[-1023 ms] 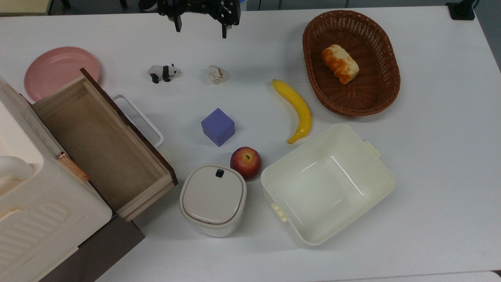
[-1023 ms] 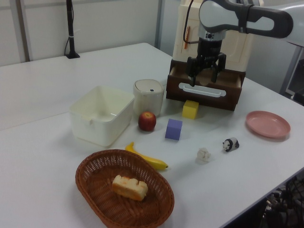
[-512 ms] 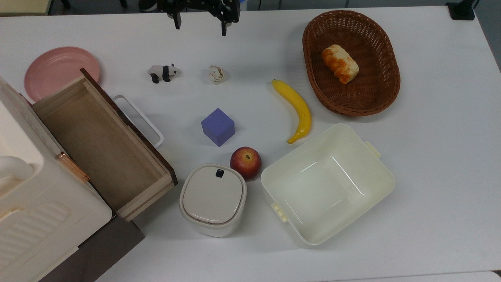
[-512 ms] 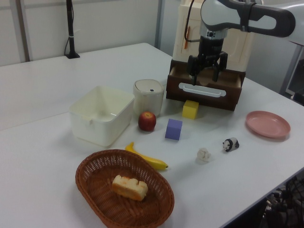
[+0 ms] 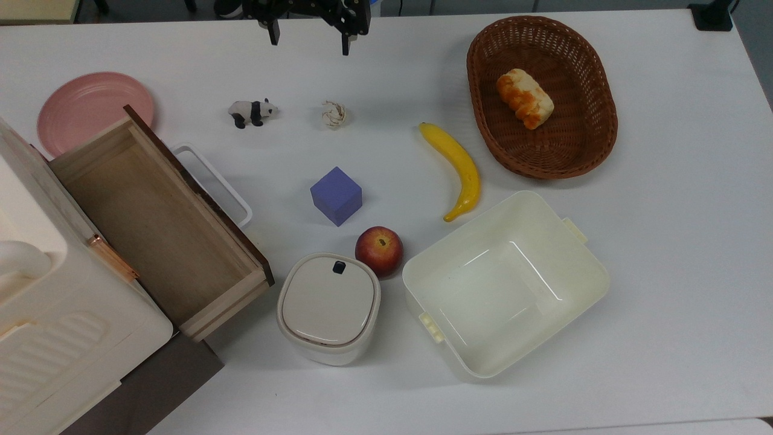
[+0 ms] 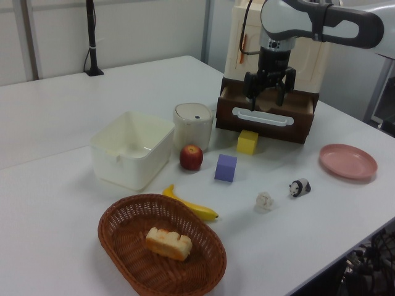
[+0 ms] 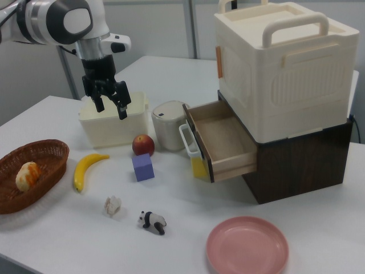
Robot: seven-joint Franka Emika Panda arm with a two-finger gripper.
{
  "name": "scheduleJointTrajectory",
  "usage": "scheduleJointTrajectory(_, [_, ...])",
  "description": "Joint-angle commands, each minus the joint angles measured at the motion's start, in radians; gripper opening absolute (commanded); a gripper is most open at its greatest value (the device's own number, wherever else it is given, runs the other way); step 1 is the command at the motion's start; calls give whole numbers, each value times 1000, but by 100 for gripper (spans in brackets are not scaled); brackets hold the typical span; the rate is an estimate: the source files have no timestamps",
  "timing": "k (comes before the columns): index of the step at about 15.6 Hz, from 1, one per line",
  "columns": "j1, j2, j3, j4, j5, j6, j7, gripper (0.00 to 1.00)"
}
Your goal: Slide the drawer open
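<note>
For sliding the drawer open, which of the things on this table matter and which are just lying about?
Part of the job:
- large wooden drawer with dark-brown front and white loop handle, already pulled out
- robot's black two-finger hand, open, raised clear of it

Just lying about:
- pink round plate
- panda figurine
- purple cube
- red apple
- yellow banana
- brown wicker basket
- cream plastic tub

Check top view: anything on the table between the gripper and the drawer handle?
Top view: the panda figurine stands roughly between the gripper and the drawer handle; otherwise bare table.
</note>
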Motion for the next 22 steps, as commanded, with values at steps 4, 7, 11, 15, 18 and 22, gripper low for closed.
scheduleJointTrajectory(4, [78, -22, -79, -13, 25, -27, 17, 100])
scheduleJointTrajectory(7, [78, -22, -79, -13, 33, -27, 17, 100])
scheduleJointTrajectory(11, [76, -20, -79, -13, 33, -27, 17, 100])
scheduleJointTrajectory(15, [78, -22, -79, -13, 35, -28, 16, 100])
scheduleJointTrajectory(18, [78, -22, -79, -13, 35, -28, 16, 100])
scheduleJointTrajectory(22, [78, -22, -79, -13, 35, -28, 16, 100])
